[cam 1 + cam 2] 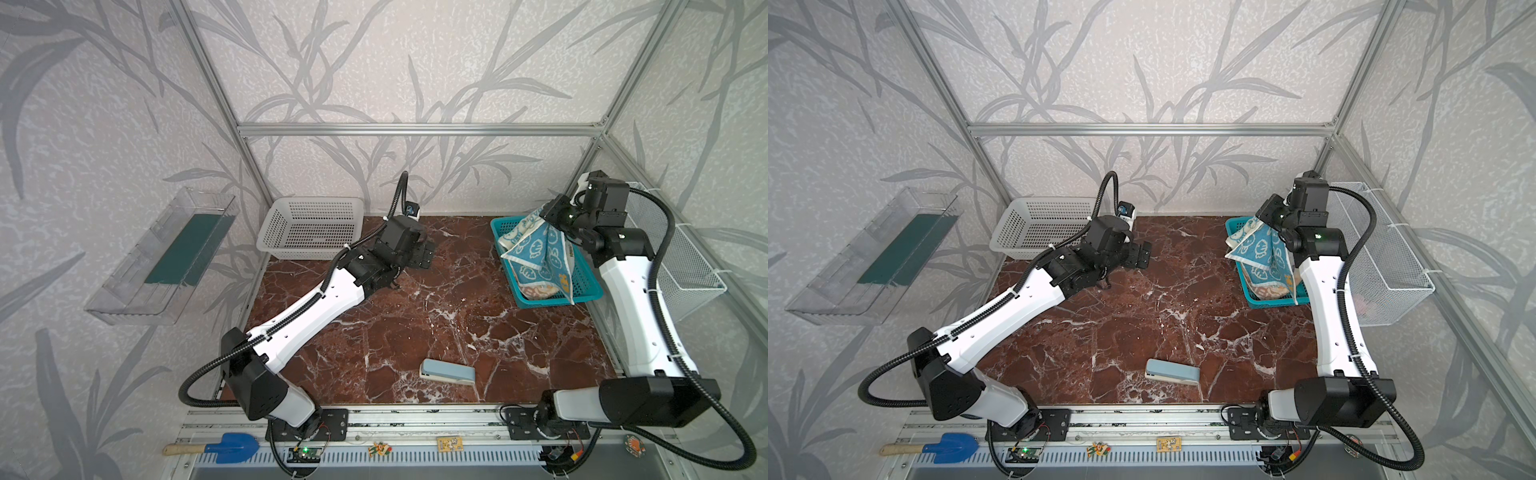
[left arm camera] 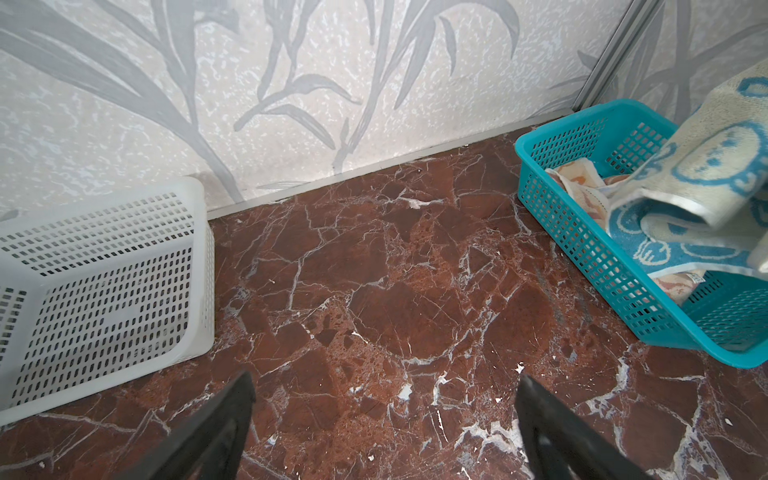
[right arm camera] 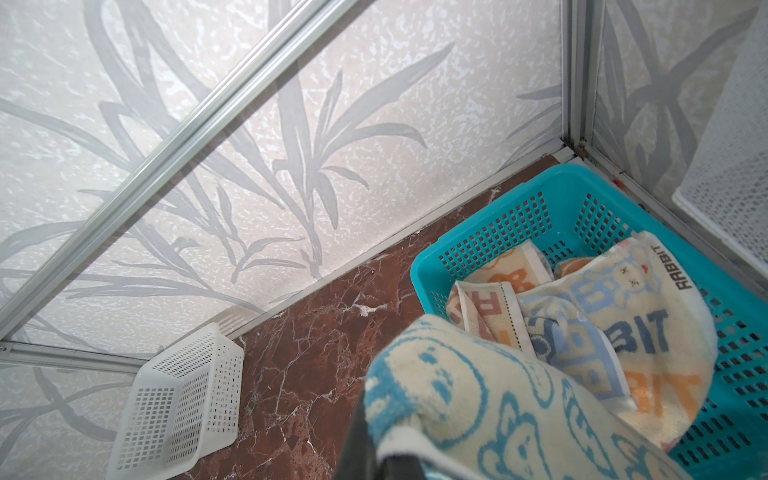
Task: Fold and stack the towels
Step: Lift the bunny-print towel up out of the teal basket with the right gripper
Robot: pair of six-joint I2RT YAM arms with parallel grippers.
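One red-brown marble bench [image 1: 415, 324] beneath all. Well left of teal perforated plastic basket [image 1: 586, 282], white perforated plastic basket [image 1: 274, 232]. Over that teal one, cream-and-blue animal-face towel [image 1: 532, 249] hanging, pinched in right claw [image 3: 376, 455]; inside, blue-and-orange lettered towel [image 3: 648, 332] and orange-and-cream animal-face towel [image 3: 498, 278], crumpled. Well forward, pale blue stapler-like block [image 1: 448, 372]. Spread wide and empty, left claw [image 2: 384, 419].

The left fingers [image 2: 208, 436] hang over the bench [image 1: 415, 324], with the far-left basket [image 1: 311, 228] just beside them by the back wall. A towel [image 1: 536, 245] hangs from the right fingers [image 3: 355, 444] above the far-right basket [image 1: 582, 291], and two more towels [image 3: 648, 332] lie in it below them. A stapler-like block [image 1: 446, 372] lies on the bench toward the front, well apart from both.
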